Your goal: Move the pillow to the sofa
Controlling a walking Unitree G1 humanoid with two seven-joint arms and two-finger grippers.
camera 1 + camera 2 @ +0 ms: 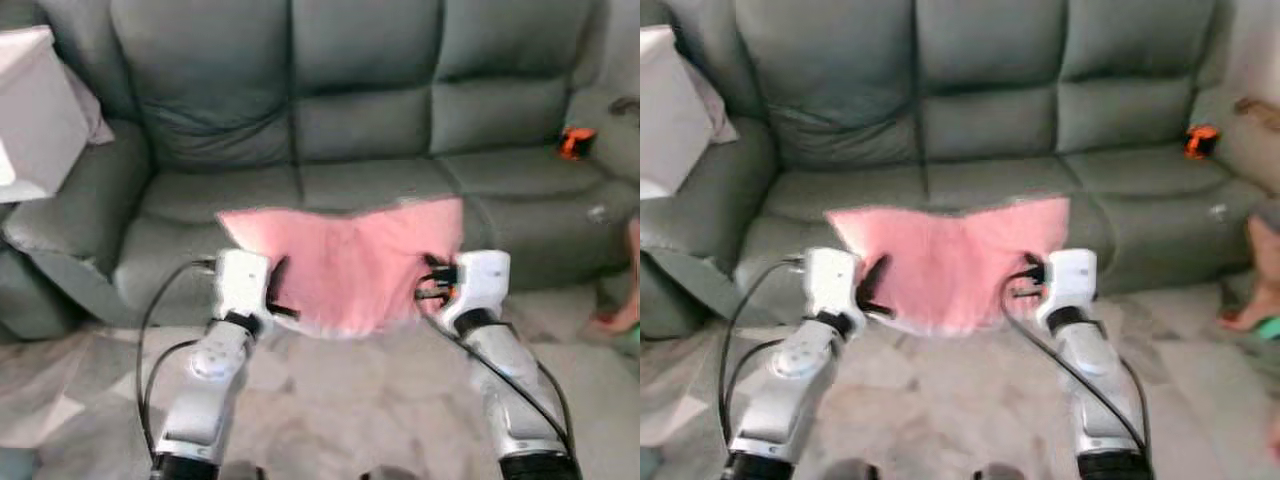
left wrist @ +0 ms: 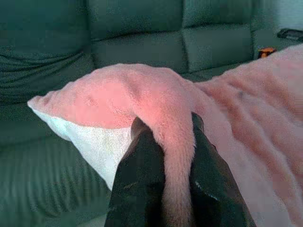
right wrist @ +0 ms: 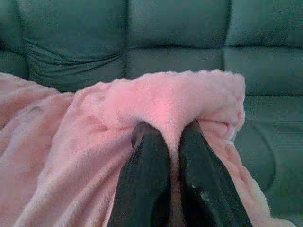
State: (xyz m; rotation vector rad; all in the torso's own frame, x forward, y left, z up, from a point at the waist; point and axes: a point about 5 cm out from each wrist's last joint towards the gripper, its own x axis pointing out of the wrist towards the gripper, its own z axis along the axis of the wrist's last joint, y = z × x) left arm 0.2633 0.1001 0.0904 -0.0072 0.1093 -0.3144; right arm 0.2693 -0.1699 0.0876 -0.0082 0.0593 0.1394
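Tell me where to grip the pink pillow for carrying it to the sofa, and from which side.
Grip the pink pillow at its two side edges, coming from the near side. It is soft and wide, so each edge bunches into a ridge that fingers can pinch: the left gripper and right gripper are each shut on such a fold.

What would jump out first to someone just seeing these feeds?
The fluffy pink pillow, held up between both arms just before the grey-green sofa. The left hand and right hand are each shut on a pinch of its edge. A small orange object lies on the sofa's right seat.
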